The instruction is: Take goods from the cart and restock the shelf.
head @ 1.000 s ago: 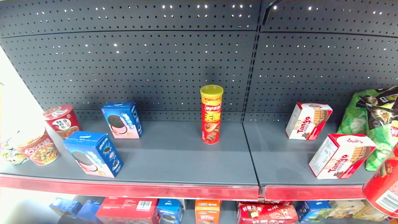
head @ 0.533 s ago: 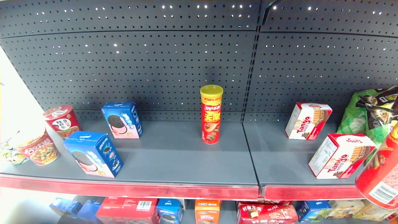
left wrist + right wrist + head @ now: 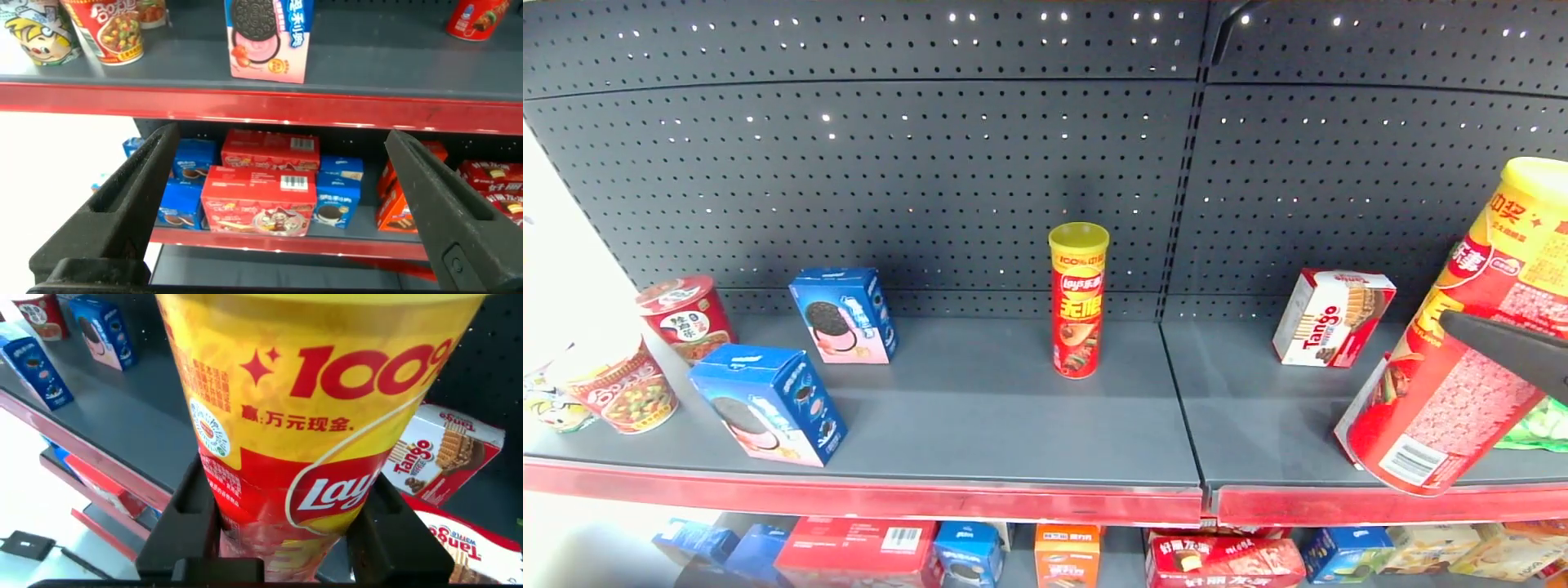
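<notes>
Two red cylindrical chips cans with yellow lids are present. The standing chips can is upright on the grey metal shelf, near its middle seam and well apart from its neighbours. The held chips can is clamped between the black fingers of the right hand. It is tilted, lid uppermost, in front of the right bay, with its base over the shelf's red front edge. Two blue boxes stand on the left bay: the rear blue cookie box and the front blue cookie box. Three cups stand at the left end: the red noodle cup, the pale noodle cup and the edge cup, which is cut off by the frame. Two wafer boxes are counted: the rear white-and-red wafer box and the front white-and-red wafer box. In the head view the held can covers most of the front one and most of the green snack bag. The left hand is spread wide and empty, facing the lower shelf's stacked red boxes.
</notes>
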`<state>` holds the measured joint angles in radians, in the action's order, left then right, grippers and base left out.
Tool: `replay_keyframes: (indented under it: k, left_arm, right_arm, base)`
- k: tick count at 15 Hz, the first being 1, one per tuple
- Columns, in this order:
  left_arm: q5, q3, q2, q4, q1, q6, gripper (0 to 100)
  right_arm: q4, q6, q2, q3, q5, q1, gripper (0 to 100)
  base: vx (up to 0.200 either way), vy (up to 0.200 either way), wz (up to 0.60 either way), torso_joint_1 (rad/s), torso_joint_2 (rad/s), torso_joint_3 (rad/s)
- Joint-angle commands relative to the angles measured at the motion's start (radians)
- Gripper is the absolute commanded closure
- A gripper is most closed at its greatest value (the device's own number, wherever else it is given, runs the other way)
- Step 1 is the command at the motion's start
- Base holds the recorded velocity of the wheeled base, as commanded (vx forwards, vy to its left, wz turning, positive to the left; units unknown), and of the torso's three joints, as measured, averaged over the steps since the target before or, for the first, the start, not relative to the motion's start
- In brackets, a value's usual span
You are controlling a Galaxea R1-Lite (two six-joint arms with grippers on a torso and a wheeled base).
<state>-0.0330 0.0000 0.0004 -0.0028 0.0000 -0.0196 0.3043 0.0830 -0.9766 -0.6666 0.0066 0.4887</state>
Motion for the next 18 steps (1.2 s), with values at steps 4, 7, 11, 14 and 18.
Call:
replay_keyframes:
  k: [4, 7, 11, 14, 18]
  left_arm:
    - [-0.001, 0.0, 0.0, 0.0, 0.0, 0.0, 0]
    - [-0.001, 0.0, 0.0, 0.0, 0.0, 0.0, 0]
    - [-0.001, 0.0, 0.0, 0.0, 0.0, 0.0, 0]
    - [-0.001, 0.0, 0.0, 0.0, 0.0, 0.0, 0]
    - [0.008, 0.0, 0.0, 0.001, 0.0, 0.02, 0]
  right_arm:
    - [0.013, 0.021, -0.074, -0.005, -0.019, 0.01, 100]
    - [0.007, 0.063, -0.094, -0.013, -0.266, 0.119, 100]
    - [0.006, 0.073, -0.093, -0.036, -0.344, 0.131, 100]
    - [0.013, 0.073, -0.093, -0.034, -0.229, 0.126, 100]
    - [0.03, 0.073, -0.139, -0.103, -0.083, 0.133, 100]
  base:
    - [0.0, 0.0, 0.0, 0.0, 0.0, 0.0]
    - [0.0, 0.0, 0.0, 0.0, 0.0, 0.0]
    - [0.0, 0.0, -0.45, -0.002, 0.0, 0.002]
    - [0.0, 0.0, 0.0, 0.0, 0.0, 0.0]
    - [0.0, 0.0, 0.0, 0.0, 0.0, 0.0]
